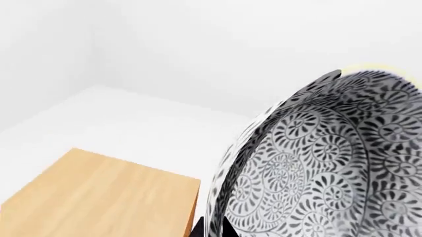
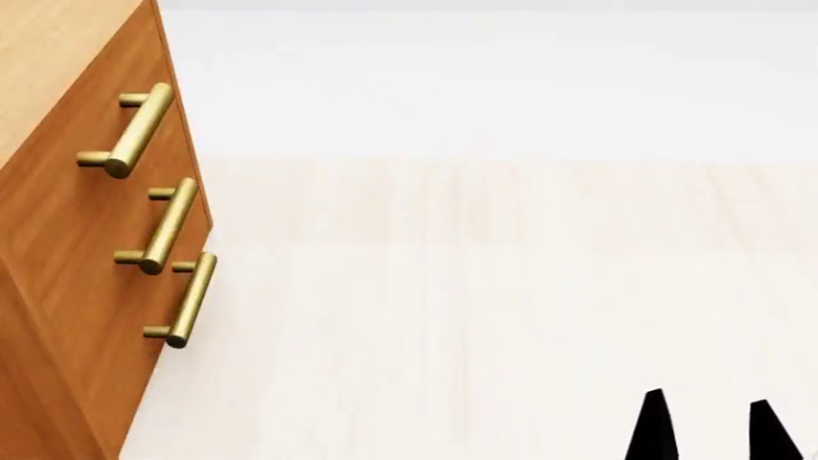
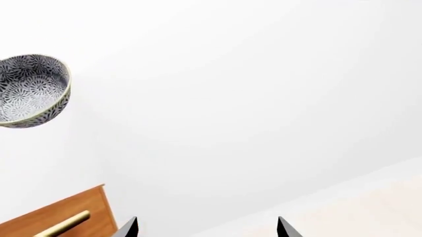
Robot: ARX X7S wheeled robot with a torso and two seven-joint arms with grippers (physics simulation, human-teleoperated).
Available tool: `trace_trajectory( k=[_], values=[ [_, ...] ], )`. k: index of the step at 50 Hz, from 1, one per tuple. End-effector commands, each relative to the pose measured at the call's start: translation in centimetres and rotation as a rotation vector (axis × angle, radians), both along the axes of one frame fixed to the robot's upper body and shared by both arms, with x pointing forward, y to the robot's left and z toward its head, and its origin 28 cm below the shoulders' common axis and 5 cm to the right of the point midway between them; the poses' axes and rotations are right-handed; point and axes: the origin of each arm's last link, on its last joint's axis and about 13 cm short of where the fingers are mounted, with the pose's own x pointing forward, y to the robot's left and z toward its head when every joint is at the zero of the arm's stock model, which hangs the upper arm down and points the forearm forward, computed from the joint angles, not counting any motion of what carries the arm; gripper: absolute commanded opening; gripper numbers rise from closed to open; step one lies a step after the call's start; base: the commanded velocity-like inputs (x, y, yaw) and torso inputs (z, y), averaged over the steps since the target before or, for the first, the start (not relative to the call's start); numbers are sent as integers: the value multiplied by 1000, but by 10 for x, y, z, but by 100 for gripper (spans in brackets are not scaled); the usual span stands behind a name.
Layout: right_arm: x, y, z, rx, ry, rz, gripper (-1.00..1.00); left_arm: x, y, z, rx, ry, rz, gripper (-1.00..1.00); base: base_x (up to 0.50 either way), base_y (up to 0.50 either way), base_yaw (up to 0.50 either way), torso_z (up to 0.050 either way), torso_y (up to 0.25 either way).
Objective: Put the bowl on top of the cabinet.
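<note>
We see one bowl, deep and round, white with curly grey-black flowers all over and a pale rim, held tipped up in the air above the cabinet. Our left gripper pinches its rim. Our right gripper is spread apart with nothing in it, and the one cabinet has three brass handles.

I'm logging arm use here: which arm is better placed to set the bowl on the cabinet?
Left. Its wrist view shows the bowl held close, raised above the cabinet top. The right gripper hangs open and empty, away from the cabinet.
</note>
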Motion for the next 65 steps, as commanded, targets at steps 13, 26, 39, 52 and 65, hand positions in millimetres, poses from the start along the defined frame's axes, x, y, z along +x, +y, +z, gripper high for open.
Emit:
trace_trajectory(
  k=[13,26,39,52,65],
  values=[
    [0,-5,0,-1,-18,-34,100,-16,14,27,-272,118,4,-100,0,0,0,0,0],
    [-2,-7,2,-6,-28,-64,100,-10,39,28,-540,117,107,-100,0,0,0,0,1],
    [4,-3,0,-27,-15,-68,100,6,52,7,-581,114,197,-100,0,0,0,0,0],
    [3,-3,1,-29,-17,-71,100,15,62,3,-646,74,364,-100,0,0,0,0,1],
    [4,-2,0,-30,-14,-65,100,12,64,7,-648,168,472,-100,0,0,0,1,0]
  ],
)
